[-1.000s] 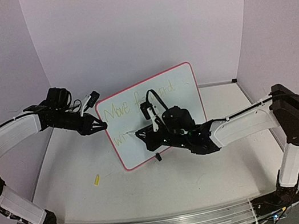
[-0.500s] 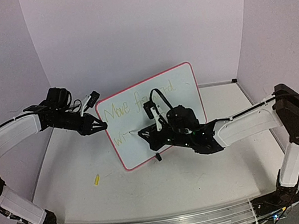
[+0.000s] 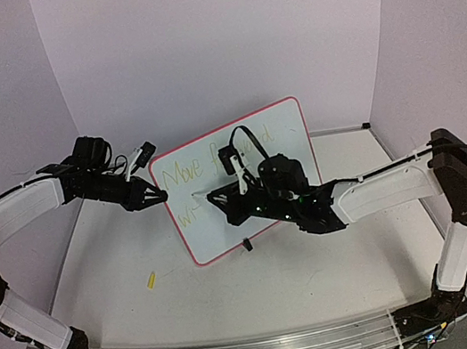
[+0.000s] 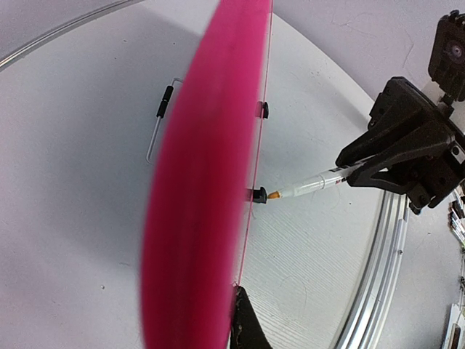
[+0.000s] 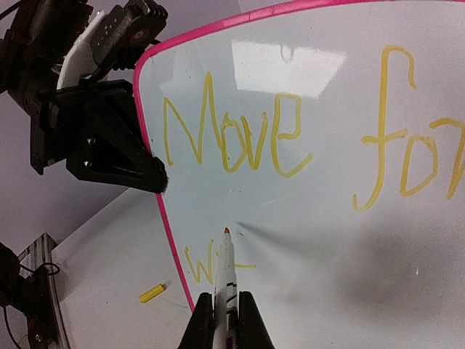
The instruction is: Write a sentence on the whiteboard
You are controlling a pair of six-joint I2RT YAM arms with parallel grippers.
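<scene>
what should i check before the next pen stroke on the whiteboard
1. Left claw clamped on the left rim of the whiteboard: ok.
2. Marker gripped in the right claw, pointing at the board: ok.
3. Marker tip touching the writing surface: cannot tell.
4. Sentence complete: not ok, the second line is only just begun.
5. Board standing on the table: ok.
</scene>
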